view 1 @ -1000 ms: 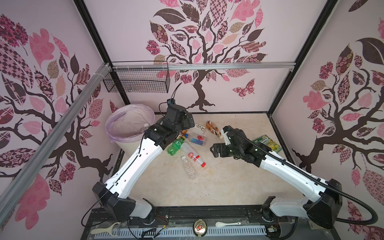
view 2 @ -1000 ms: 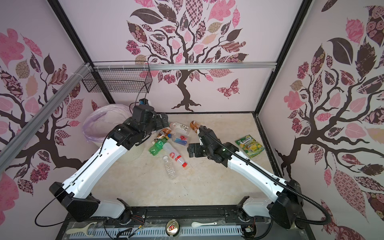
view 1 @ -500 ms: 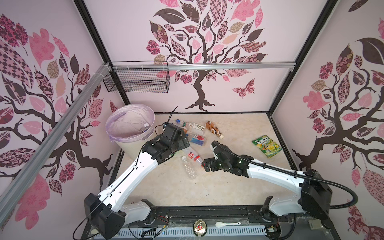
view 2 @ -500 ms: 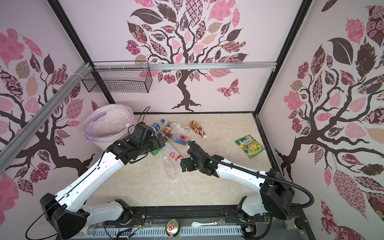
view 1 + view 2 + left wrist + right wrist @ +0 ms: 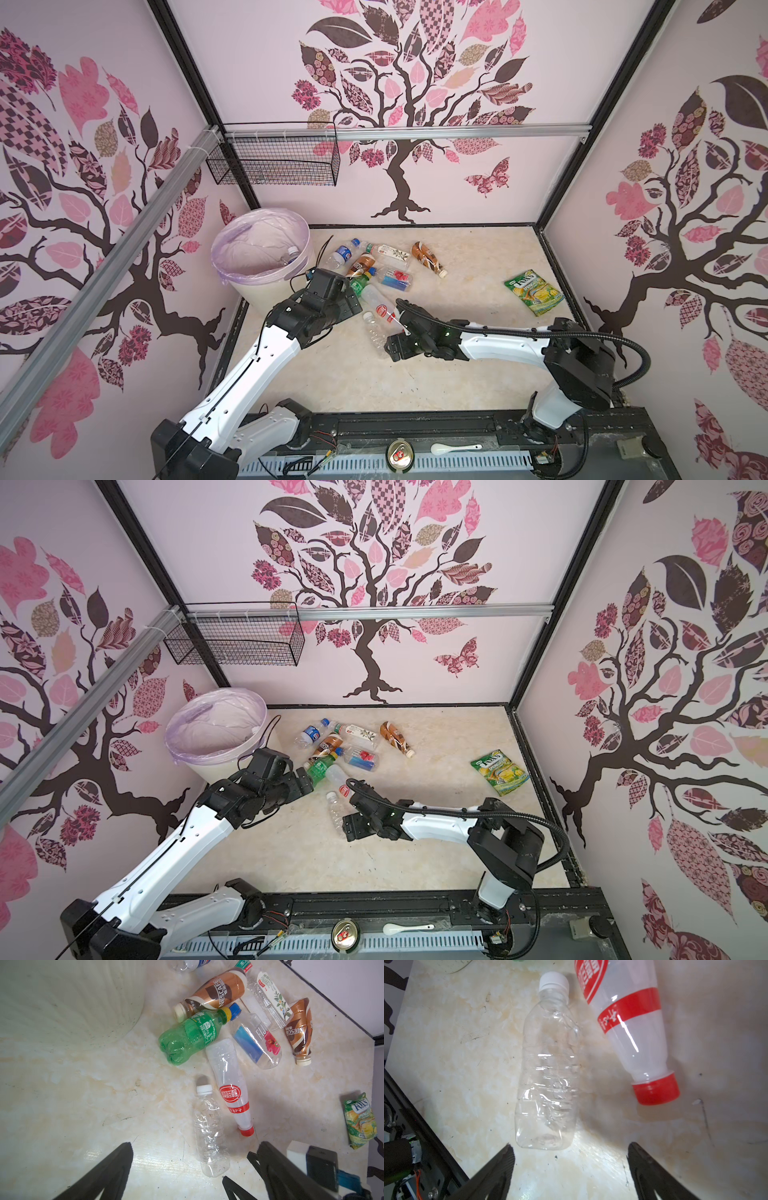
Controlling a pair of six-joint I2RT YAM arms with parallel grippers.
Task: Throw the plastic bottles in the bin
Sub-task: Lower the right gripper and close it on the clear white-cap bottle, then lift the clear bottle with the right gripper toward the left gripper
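Note:
Several plastic bottles lie on the table right of the bin (image 5: 266, 291), and one lies inside it. Nearest the front is a clear, label-less bottle with a white cap (image 5: 374, 334) (image 5: 336, 810) (image 5: 548, 1076). Beside it lie a red-labelled bottle (image 5: 380, 307) (image 5: 629, 1022) and a green bottle (image 5: 322, 766) (image 5: 187, 1039). My right gripper (image 5: 570, 1147) is open and low, its fingertips just short of the clear bottle's base (image 5: 209, 1136). It holds nothing. My left gripper (image 5: 195, 1144) is open and empty, hovering beside the green bottle near the bin.
A green-yellow snack packet (image 5: 534, 293) lies at the right. A black wire basket (image 5: 274, 166) hangs on the back wall above the bin. A can (image 5: 400, 455) and a white spoon (image 5: 455, 448) rest on the front rail. The two arms stand close together.
The left gripper came away from the bin, forward and down. The right gripper swung left and down to the clear bottle's base, and its jaws have narrowed slightly.

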